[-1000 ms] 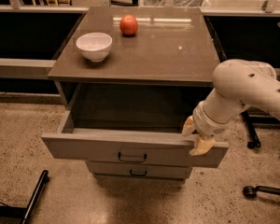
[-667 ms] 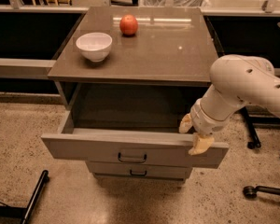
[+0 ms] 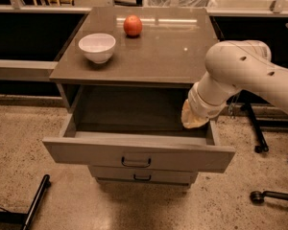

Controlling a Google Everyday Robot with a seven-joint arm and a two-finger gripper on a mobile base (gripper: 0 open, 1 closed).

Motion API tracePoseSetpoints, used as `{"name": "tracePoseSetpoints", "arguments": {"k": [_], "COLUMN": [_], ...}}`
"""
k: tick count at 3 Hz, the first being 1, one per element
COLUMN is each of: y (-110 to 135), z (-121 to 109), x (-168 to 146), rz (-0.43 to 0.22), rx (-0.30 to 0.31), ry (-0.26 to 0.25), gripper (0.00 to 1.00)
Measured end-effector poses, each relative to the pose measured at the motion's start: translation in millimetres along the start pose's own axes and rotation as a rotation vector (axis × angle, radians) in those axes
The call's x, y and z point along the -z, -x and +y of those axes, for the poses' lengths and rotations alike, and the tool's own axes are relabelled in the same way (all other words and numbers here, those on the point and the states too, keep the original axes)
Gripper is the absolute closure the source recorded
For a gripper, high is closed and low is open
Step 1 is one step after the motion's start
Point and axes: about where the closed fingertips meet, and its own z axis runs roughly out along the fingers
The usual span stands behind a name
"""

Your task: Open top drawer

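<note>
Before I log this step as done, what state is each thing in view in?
top drawer: pulled far out, nothing visible inside.
drawer below: shut.
white bowl: upright on the cabinet top, looks empty.
red fruit: resting on the cabinet top, behind the bowl, apart from it.
gripper: at the open drawer's right front corner, holding nothing that shows.

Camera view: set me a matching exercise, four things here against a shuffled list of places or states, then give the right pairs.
1. top drawer
2. white bowl
3. red fruit
4. end effector

a. rear middle of the cabinet top
b. over the open drawer's right side
c. pulled out
d. left part of the cabinet top

Pairs: 1-c; 2-d; 3-a; 4-b
</note>
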Motion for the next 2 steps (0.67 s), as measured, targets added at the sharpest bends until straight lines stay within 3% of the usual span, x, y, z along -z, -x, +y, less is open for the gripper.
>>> {"name": "tracePoseSetpoints", "arguments": {"k": [1,2], "y": [-31,-55], "z": [-9,-12], "x": [-46,-74], "rz": [-0.001,0.02], "rx": [-0.111,-0.184], "ry": [0.003,-0.005], "gripper": [1.0,1.0]}}
